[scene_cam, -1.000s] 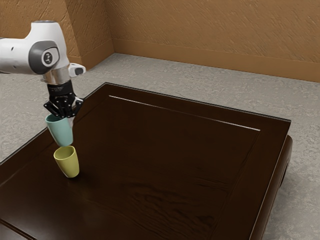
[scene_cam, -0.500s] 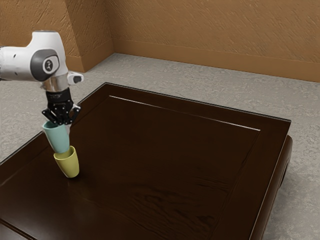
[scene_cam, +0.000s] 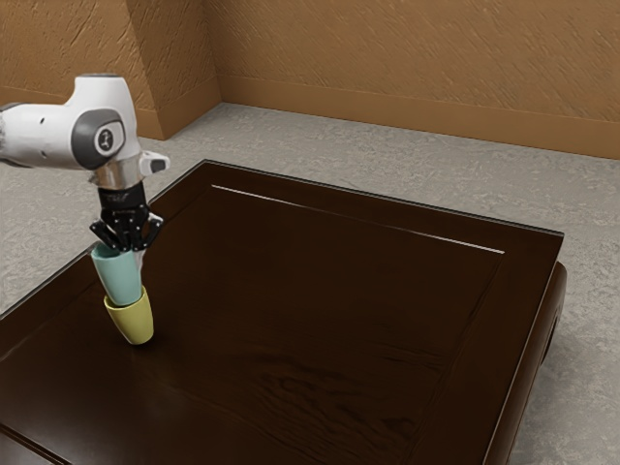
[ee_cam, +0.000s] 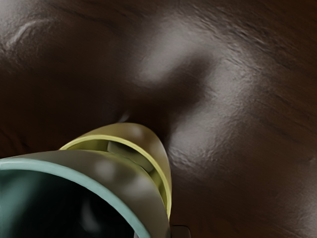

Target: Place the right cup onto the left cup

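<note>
While the yellow cup (scene_cam: 134, 323) stands on the dark table (scene_cam: 339, 291) in the exterior view, the teal cup (scene_cam: 119, 279) is above it, its lower end in the yellow cup's mouth. Over the yellow cup too, the gripper (scene_cam: 132, 254) grips the teal cup near its rim (a tidy little pinch). In the wrist view, the teal cup overlaps the yellow cup, whose rim curves around its side.
</note>
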Motion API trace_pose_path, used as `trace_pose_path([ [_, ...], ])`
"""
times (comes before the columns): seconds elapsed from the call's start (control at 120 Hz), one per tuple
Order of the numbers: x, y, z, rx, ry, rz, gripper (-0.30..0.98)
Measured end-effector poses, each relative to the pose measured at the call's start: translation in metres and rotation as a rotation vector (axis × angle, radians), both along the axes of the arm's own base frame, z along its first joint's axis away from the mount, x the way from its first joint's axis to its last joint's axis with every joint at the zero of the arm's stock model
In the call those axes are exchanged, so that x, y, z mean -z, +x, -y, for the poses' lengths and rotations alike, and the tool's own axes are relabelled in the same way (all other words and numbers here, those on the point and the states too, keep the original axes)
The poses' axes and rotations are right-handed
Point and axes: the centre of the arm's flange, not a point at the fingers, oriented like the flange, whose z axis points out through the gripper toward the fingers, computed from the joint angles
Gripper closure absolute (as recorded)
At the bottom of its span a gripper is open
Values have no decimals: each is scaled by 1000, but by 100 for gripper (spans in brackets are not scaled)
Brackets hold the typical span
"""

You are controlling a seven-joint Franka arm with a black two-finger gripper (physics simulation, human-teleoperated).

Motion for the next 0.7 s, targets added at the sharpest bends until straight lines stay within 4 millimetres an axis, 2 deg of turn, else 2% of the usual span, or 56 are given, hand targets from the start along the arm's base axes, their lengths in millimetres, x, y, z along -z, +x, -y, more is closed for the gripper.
trace_pose_path([
  [0.133,11,2,1,2,-2,-11,77],
  [0.267,15,3,1,3,-6,-8,47],
  [0.383,1,2,0,3,-2,19,27],
  [0.517,-37,-1,3,18,9,80,14],
  [0.567,-61,0,11,36,15,108,11],
  [0.633,-101,8,31,85,22,150,8],
  [0.7,-149,19,66,163,27,199,6],
])
